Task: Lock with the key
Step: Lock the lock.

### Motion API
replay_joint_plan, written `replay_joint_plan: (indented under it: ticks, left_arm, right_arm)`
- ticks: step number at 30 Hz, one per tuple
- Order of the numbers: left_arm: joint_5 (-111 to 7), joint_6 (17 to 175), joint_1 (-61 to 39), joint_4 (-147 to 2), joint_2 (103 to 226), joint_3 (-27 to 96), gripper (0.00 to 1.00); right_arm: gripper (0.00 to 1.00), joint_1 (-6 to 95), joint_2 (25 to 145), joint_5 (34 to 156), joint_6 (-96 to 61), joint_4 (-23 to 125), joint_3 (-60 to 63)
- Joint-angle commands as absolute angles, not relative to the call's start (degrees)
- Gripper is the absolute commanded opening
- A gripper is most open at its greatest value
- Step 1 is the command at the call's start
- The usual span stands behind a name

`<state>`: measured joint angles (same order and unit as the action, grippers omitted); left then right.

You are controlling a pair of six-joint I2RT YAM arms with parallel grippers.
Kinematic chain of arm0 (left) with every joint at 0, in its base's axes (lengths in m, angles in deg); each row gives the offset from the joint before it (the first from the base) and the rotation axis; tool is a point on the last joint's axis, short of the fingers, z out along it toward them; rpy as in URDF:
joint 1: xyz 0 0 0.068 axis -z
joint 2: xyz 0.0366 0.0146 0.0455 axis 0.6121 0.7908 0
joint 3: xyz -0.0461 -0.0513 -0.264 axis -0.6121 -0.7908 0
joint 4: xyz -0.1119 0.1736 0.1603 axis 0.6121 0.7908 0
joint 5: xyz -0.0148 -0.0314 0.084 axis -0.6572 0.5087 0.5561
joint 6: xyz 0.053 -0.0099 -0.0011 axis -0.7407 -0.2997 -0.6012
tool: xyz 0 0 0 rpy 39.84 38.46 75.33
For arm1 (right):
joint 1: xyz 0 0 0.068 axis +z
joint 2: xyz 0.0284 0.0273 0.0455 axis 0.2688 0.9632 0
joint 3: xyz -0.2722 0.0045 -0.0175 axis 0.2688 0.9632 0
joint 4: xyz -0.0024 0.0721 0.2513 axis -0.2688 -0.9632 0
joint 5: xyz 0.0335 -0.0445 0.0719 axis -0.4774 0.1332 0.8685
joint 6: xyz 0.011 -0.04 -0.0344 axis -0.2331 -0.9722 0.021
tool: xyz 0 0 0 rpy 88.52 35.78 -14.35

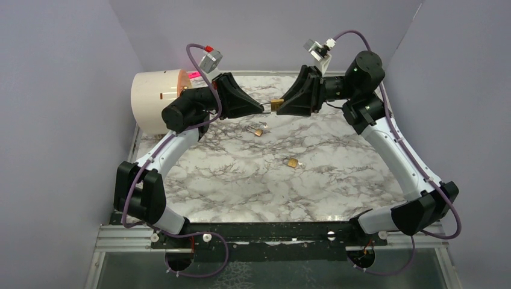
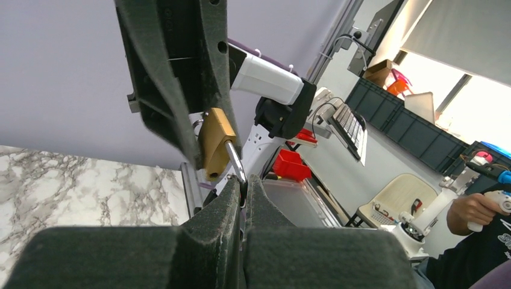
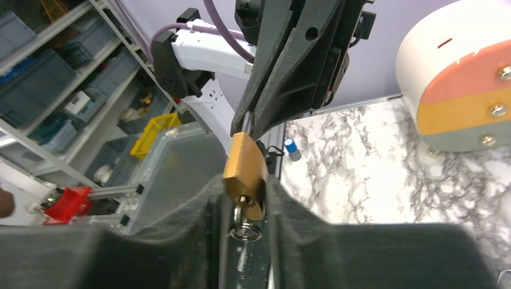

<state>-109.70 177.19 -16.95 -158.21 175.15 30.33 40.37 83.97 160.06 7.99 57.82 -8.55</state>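
Right gripper [image 3: 244,188] seemingly pinches padlock [image 3: 244,159]; left gripper [image 2: 243,184] clamps shackle [image 2: 235,159]

- The left gripper [image 2: 244,183], at the bottom, has its dark fingers pressed together on a silver shackle [image 2: 235,159].
- The shackle runs up into a tilted brass padlock [image 2: 217,144], clamped by the right gripper [image 2: 208,120] reaching down from above.
- A small metal ring [image 2: 197,124] beside the padlock, perhaps a key ring, is mostly hidden.
- The marble table [image 2: 72,186] lies at lower left.
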Motion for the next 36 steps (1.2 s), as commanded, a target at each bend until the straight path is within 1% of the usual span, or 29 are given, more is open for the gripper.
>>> replay_joint_plan:
  ticks: [1,3,7,11,19,24,36]
  left_arm:
    - [-107.53,176.63,-17.26,-173.30,174.08,30.33,0.00]
    - [-107.45,176.68,-17.35,-173.32,174.17,30.33,0.00]
    - [-107.39,176.64,-17.53,-173.27,174.17,30.20,0.00]
    - [-107.34,176.68,-17.79,-173.31,174.44,30.06,0.00]
    - [-106.74,176.70,-17.86,-173.32,174.83,30.41,0.00]
    - [-105.62,176.81,-17.88,-173.24,175.07,30.03,0.00]
    - [-102.52,177.24,-16.24,-173.25,175.16,30.38,0.00]
  right_arm:
    - [0.25,40.03,81.90,158.83,8.23,59.05,-10.71]
    - [0.09,40.03,82.02,159.15,8.67,59.08,-10.95]
    - [0.01,39.98,82.42,159.77,9.54,59.27,-11.13]
    - [0.01,39.94,83.06,159.68,12.48,59.50,-11.54]
    - [0.01,39.94,84.96,164.31,23.50,69.35,-10.21]
    - [0.01,39.94,85.46,163.44,19.81,64.45,-10.96]
    - [0.01,40.28,86.06,162.33,16.54,61.98,-10.04]
